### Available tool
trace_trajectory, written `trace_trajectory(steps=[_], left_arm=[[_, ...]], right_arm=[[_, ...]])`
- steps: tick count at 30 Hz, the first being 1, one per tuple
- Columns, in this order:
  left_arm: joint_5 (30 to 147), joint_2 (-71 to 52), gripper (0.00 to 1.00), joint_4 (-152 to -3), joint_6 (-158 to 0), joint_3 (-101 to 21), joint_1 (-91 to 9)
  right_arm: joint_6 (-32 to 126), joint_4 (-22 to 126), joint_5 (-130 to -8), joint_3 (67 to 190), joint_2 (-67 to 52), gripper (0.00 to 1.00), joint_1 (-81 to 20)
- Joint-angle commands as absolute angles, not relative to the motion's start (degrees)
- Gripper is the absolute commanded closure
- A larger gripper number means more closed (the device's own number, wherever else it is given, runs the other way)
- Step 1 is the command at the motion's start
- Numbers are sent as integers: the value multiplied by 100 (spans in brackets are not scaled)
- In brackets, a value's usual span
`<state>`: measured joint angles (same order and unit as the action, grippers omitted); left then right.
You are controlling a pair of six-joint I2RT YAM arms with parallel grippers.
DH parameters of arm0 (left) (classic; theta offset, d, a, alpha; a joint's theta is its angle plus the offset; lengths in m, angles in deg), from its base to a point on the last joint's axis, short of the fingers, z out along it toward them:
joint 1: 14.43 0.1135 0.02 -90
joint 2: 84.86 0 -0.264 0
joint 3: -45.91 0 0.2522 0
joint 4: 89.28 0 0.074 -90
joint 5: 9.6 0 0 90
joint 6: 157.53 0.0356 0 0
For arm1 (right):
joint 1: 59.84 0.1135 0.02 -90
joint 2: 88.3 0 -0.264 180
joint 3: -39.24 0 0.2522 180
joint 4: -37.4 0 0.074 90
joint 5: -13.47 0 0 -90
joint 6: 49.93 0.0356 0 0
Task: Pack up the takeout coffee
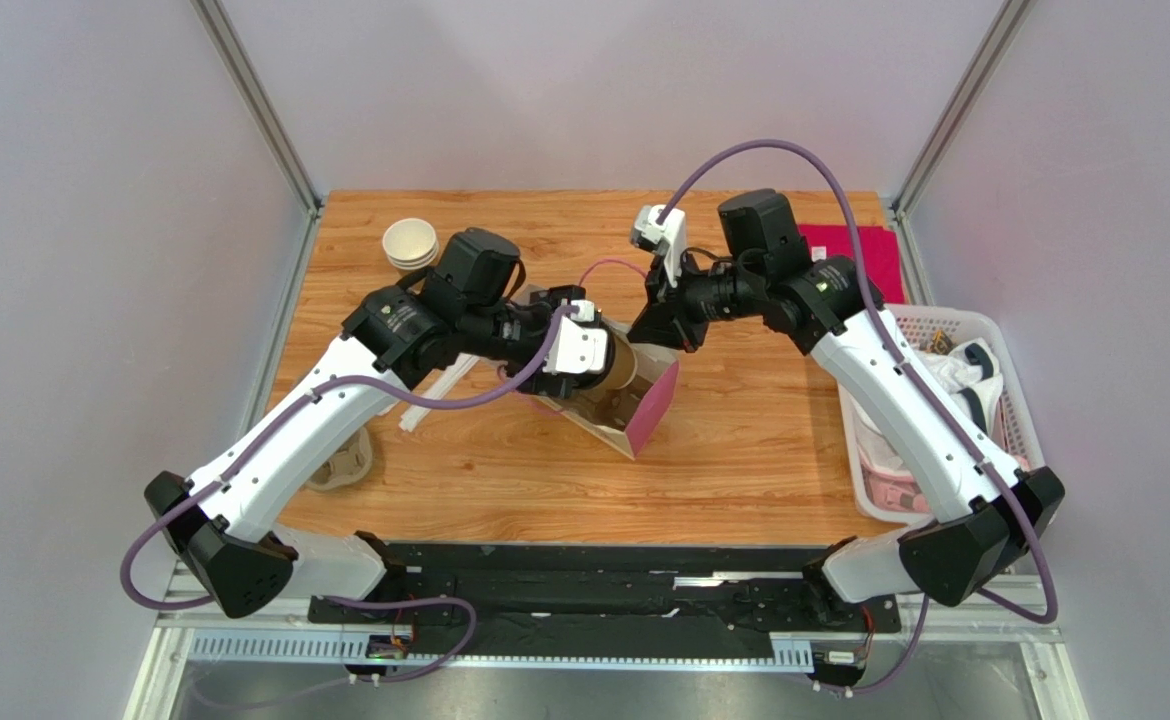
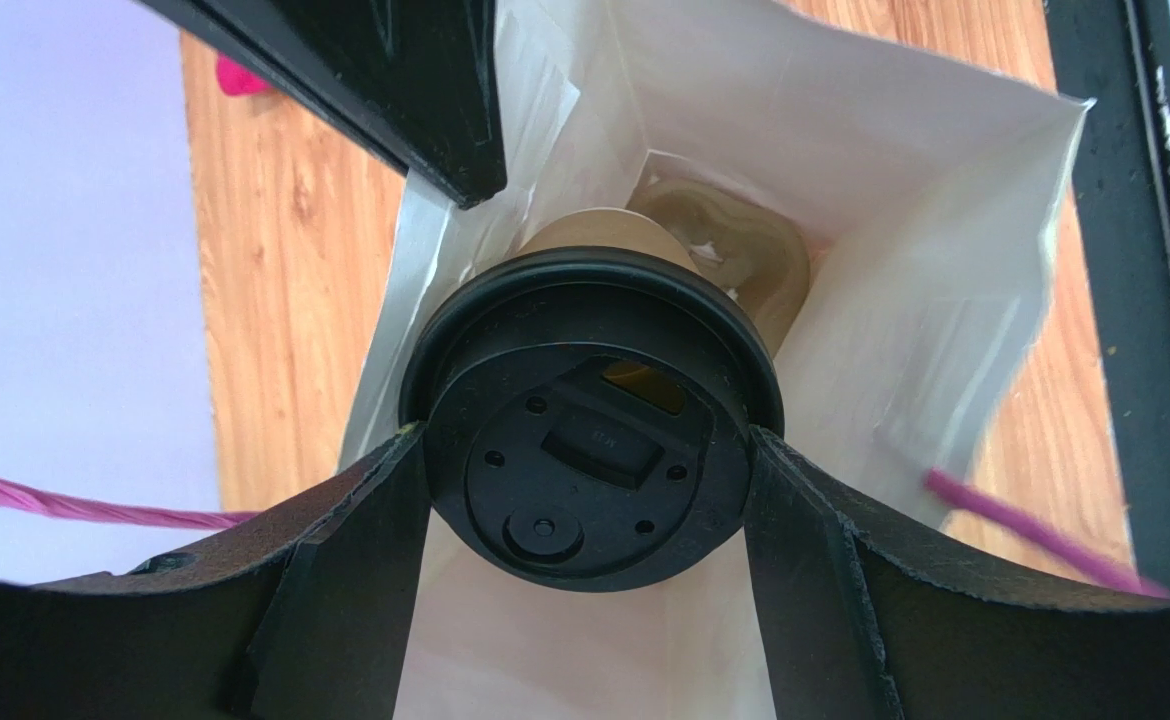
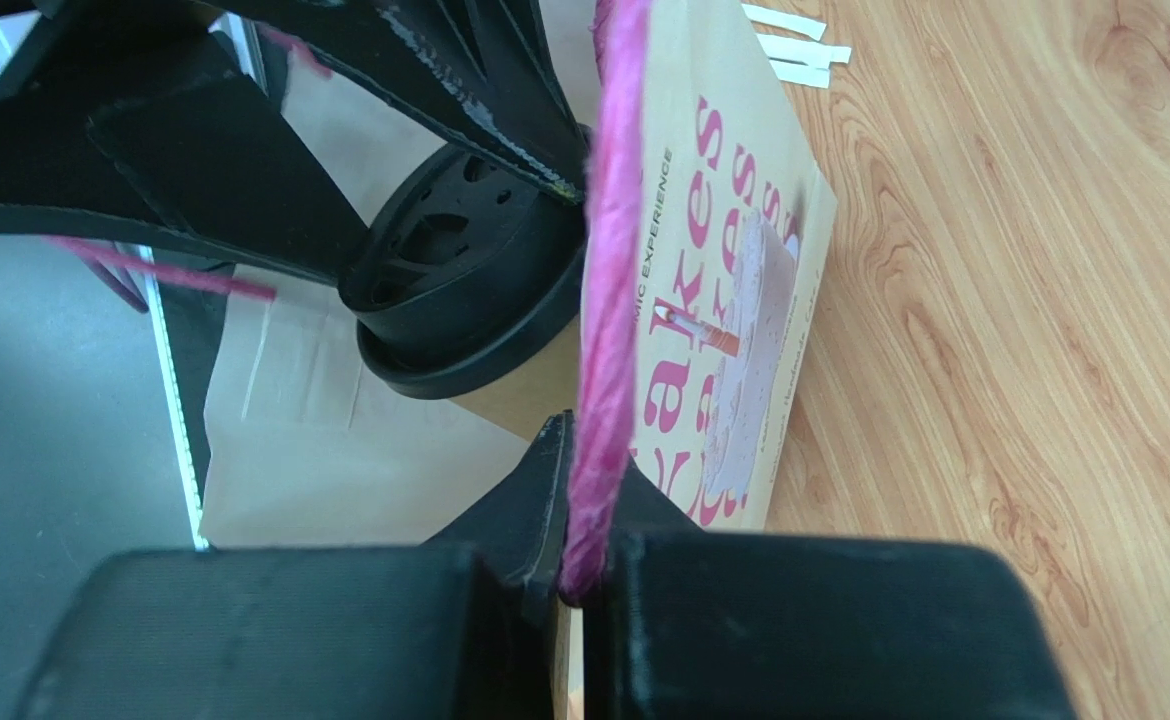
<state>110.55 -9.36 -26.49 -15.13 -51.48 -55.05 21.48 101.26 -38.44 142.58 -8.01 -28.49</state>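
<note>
Pale, knotty wood-grain tabletop point(image 1: 757, 450) walled by plain grey panels carries the scene. At its middle the takeout coffee point(image 2: 591, 435), a kraft-brown paper cup under a round, matte black plastic lid with a moulded sip slot, sits part-way inside the mouth of a cream paper bag point(image 2: 907, 225), lid end outward. The left gripper point(image 2: 588, 450) has its jaws spread wide, one finger pressed to each side of the lid's rim, gripping it. The right gripper point(image 3: 591, 503) is pinched tight on the bag's twisted pink paper handle point(image 3: 614, 225). Bold pink lettering on the bag's face is cut off by that cord but partly readable as "akes". A tan moulded shape point(image 2: 749, 248) lies deeper in the bag; what it is I cannot tell. A white lattice plastic basket point(image 1: 982, 318) stands at the table's right edge, its contents too small to name.
</note>
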Motion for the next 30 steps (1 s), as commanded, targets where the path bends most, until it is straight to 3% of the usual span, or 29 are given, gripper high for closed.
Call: trace_trajectory(steps=[1,17,23,30], left_arm=[[11300,-1016,94,-2481,-576,-5346,-5565],[11415,-673,97,-1638,1042,-5530,-5776],[11195,-436,98,-1645,658,-5311,-5741],[10800,-515,99,-2751,-151,-4634,-5741]], right_arm=[[1740,10284,-3400,14625,-736,100,-2829],[1502,10618,-2775,15117,-252,100,-2724],[1362,10591,-2942,15091,-366,100,-2548],[1396,10337,-3345,14951,-542,100,-2433]])
